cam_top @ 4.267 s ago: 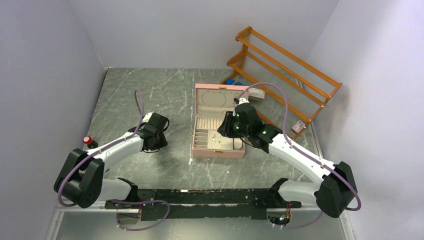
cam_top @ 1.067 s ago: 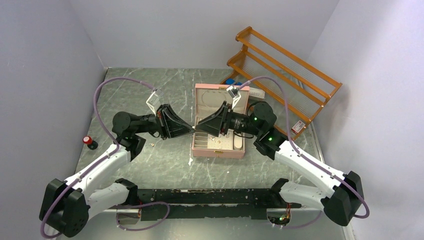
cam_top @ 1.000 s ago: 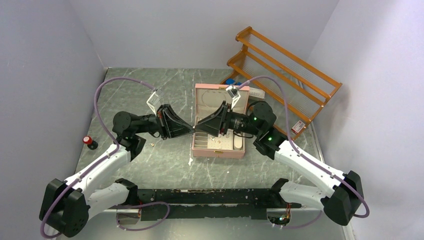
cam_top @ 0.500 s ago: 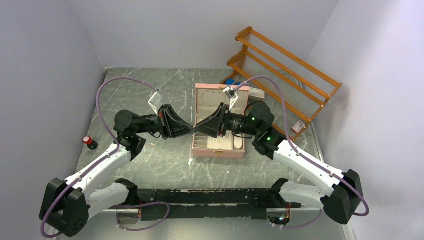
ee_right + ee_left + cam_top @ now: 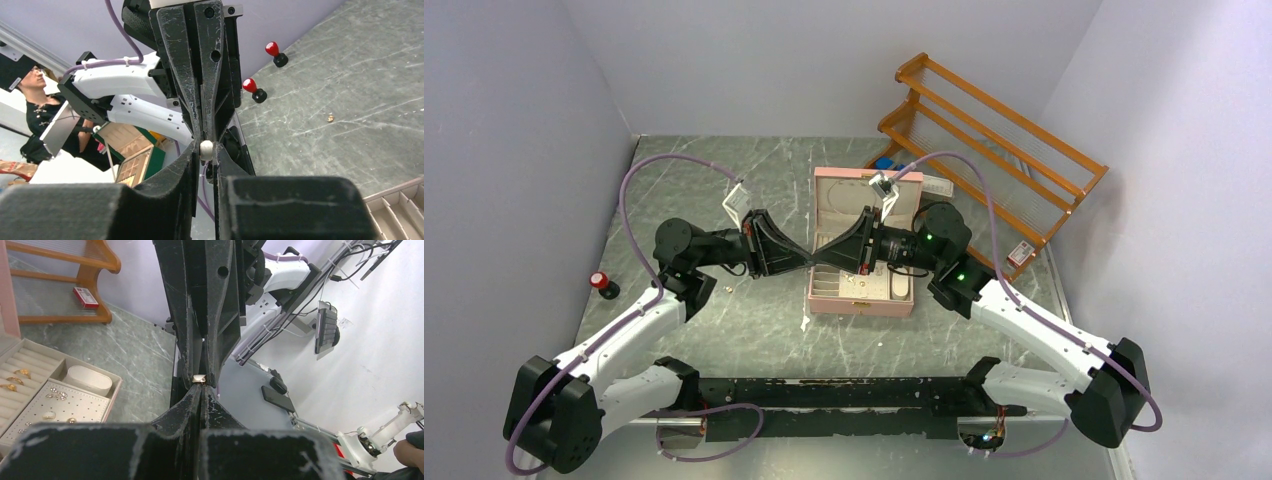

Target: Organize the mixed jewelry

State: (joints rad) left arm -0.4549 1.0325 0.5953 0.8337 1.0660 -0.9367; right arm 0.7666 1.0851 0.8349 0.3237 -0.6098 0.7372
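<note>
Shows, from above, the left tool [image 5: 808,261] and right tool [image 5: 825,264] meeting tip to tip in the air just over the left edge of the open pink jewelry box [image 5: 860,306] — well apart a few seconds back, one low over the bench [image 5: 724,190], the other over the box. Cannot make out from here anything between the tips. Finds it in the left wrist view: a tiny gold earring [image 5: 199,378], pinched at the very end of the left tool's fully closed fingers, with the right tool's fingers drawn in on it from the far side; sees also gold rings [image 5: 21,373] already lying in the box's rolls. Confirms in the right wrist view a narrow gap, much tighter than a second ago, closed onto the earring's white bead. Reads as a hand-over nearly made — calls next for the left tool to let go, then a carry to the box. Leaves one loose gold piece [image 5: 330,118] out on the bench.
</note>
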